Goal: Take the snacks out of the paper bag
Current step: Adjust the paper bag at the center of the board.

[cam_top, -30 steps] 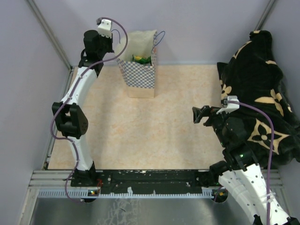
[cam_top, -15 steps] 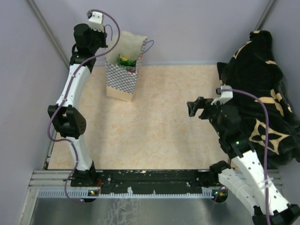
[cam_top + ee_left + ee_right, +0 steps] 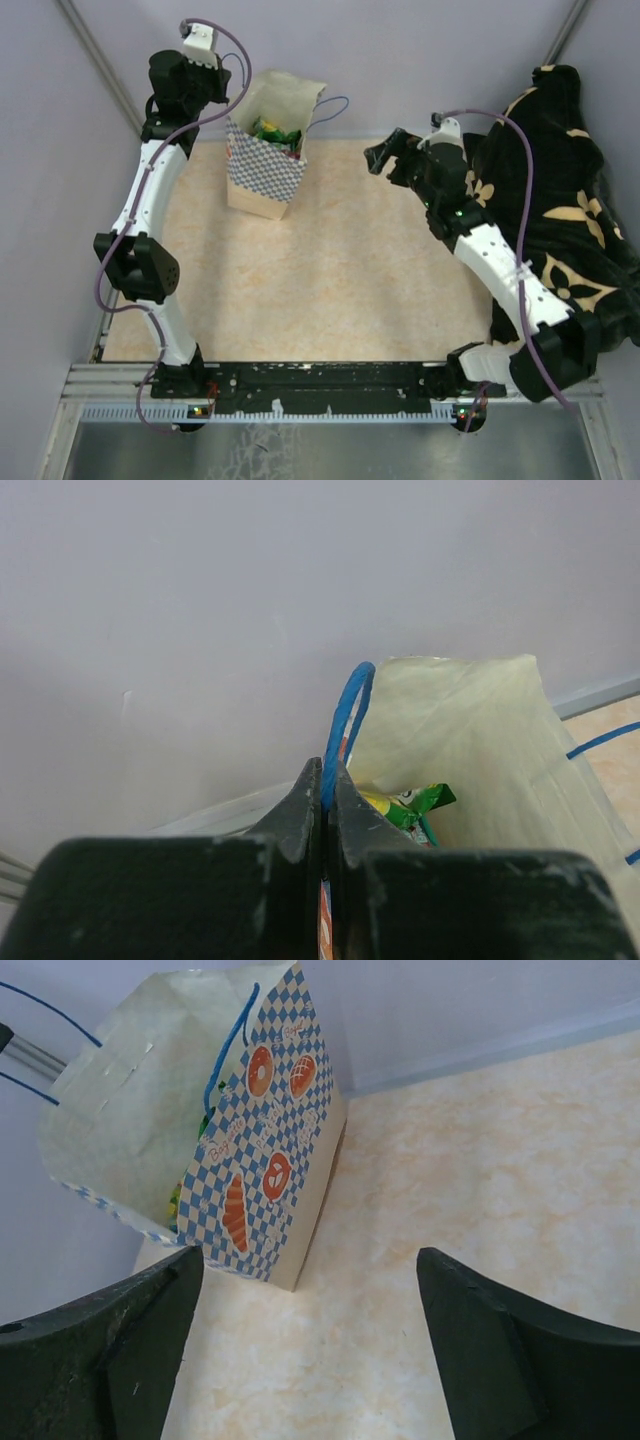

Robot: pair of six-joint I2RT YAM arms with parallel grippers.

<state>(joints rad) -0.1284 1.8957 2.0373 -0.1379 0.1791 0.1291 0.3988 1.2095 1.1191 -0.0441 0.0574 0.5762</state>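
The paper bag (image 3: pixel 262 165) stands at the back left of the table, tilted, with a blue-and-white checkered band and a cream inside (image 3: pixel 470 730). My left gripper (image 3: pixel 222 95) is at its left rim, shut on one blue cord handle (image 3: pixel 345 715). The snacks (image 3: pixel 275 132) lie inside, green and yellow packets (image 3: pixel 412 802) showing just past the left gripper (image 3: pixel 328 767). My right gripper (image 3: pixel 378 158) hovers open to the right of the bag, facing it. In the right wrist view the bag (image 3: pixel 265 1175) lies ahead of the wide-apart right gripper (image 3: pixel 308 1260), which holds nothing.
A black-and-tan blanket (image 3: pixel 560 200) is heaped along the right side, under the right arm. The bag's other blue handle (image 3: pixel 330 105) loops out to the right. Grey walls close the back and sides. The marbled tabletop (image 3: pixel 480 1160) lies between bag and right gripper.
The left gripper pulled the bag leftward by its handle and tipped it. The right arm swung from the right middle toward the back, closer to the bag, its jaws slightly narrower.
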